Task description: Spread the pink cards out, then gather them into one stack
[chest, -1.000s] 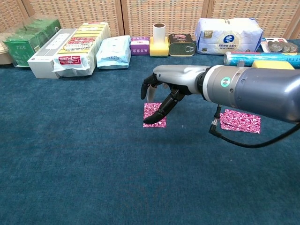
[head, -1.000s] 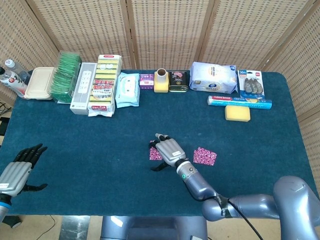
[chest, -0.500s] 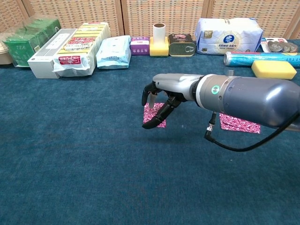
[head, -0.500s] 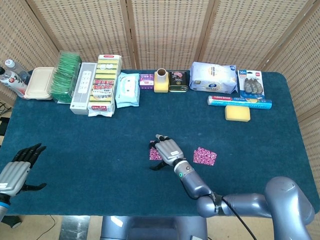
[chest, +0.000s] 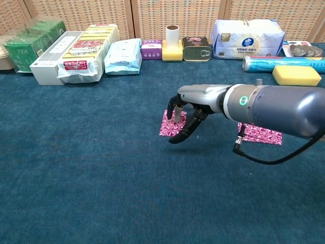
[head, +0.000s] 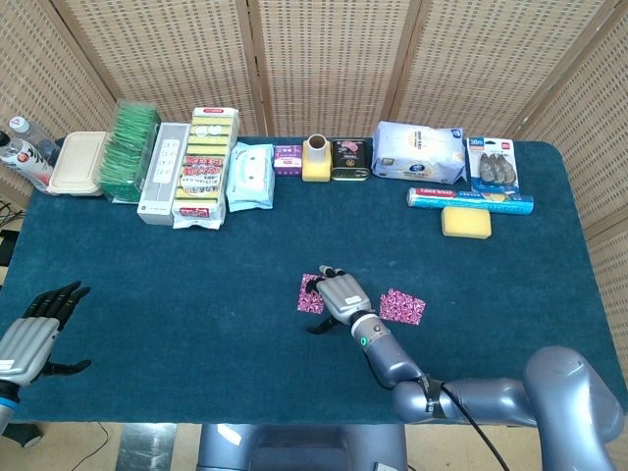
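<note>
Right hand: the right hand (chest: 189,113) sits low over the middle of the table, fingers curled downward, fingertips (chest: 178,115) pressing on the top of a pink card; it holds nothing lifted. In the head view the same hand (head: 339,296) covers only a small right part of that card.
Left hand: the left hand (head: 39,326) hangs at the near left edge of the table, released, fingers apart, grasping nothing; the chest view does not show it.
Card under the hand: this pink card (chest: 171,124) lies flat on the cloth, its right part beneath the fingers, the rest showing (head: 311,297).
Second card: another pink card (chest: 260,133) lies flat to the right of the hand, partly behind the forearm in the chest view; from the head view (head: 402,306) it lies just beside the hand, apart from the first card.
Table: dark blue cloth (head: 196,285) covers it.
Far row, left part: green tea packs (head: 130,149), a white box (head: 164,173), a pack of sponges (head: 205,165), a pale blue pouch (head: 251,175).
Far row, middle: a small purple box (head: 288,158), a yellow holder with a roll (head: 316,159), a dark tin (head: 350,159).
Far row, right part: a tissue pack (head: 420,153), a wrap roll (head: 471,201), a yellow sponge (head: 465,222).
</note>
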Tool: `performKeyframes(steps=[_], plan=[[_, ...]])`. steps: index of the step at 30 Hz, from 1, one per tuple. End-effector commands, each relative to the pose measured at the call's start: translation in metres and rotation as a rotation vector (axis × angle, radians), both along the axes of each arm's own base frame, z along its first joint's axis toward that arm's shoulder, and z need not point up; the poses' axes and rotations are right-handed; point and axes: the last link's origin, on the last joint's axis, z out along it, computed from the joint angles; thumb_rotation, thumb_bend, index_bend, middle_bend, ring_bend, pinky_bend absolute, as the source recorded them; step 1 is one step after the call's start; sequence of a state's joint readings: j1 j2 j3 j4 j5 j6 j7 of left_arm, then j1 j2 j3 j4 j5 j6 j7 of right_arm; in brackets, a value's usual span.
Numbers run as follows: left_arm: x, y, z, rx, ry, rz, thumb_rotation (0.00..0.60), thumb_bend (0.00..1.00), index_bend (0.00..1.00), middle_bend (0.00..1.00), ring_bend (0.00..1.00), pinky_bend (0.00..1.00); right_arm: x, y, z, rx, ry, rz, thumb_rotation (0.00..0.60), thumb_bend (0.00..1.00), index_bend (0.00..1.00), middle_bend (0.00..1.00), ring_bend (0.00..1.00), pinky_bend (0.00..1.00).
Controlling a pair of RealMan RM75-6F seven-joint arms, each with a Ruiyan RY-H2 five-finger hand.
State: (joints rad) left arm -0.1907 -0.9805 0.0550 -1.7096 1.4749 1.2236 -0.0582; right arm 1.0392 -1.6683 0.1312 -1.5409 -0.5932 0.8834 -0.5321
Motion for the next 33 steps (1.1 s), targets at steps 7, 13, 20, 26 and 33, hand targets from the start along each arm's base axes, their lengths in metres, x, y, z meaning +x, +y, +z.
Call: performKeyframes(steps=[7,13,20,26,33], plan=[[0.000,0.000,0.000,-0.003,0.001,0.001,0.600,0.03,0.00,0.00,0.00,0.03,-0.021,0.000,0.020,-0.033,0.044,-0.025,0.400,0.24,0.28,0.32,0.09,0.15],[0.001,-0.001,-0.002,-0.008,0.011,-0.003,0.600,0.03,0.00,0.00,0.00,0.04,-0.034,0.001,0.031,-0.035,0.072,-0.057,0.397,0.24,0.28,0.33,0.10,0.15],[0.002,0.000,-0.005,-0.011,0.017,-0.003,0.600,0.03,0.00,0.00,0.00,0.03,-0.012,-0.001,0.030,-0.014,-0.040,-0.056,0.396,0.24,0.28,0.30,0.09,0.15],[0.001,0.000,-0.004,-0.010,0.015,0.003,0.600,0.03,0.00,0.00,0.00,0.03,-0.005,-0.006,0.014,-0.026,-0.022,-0.030,0.399,0.24,0.25,0.24,0.05,0.15],[0.000,0.001,-0.001,-0.006,0.006,0.004,0.600,0.03,0.00,0.00,0.00,0.03,-0.007,-0.006,0.007,-0.024,0.010,-0.036,0.402,0.24,0.23,0.23,0.05,0.14]])
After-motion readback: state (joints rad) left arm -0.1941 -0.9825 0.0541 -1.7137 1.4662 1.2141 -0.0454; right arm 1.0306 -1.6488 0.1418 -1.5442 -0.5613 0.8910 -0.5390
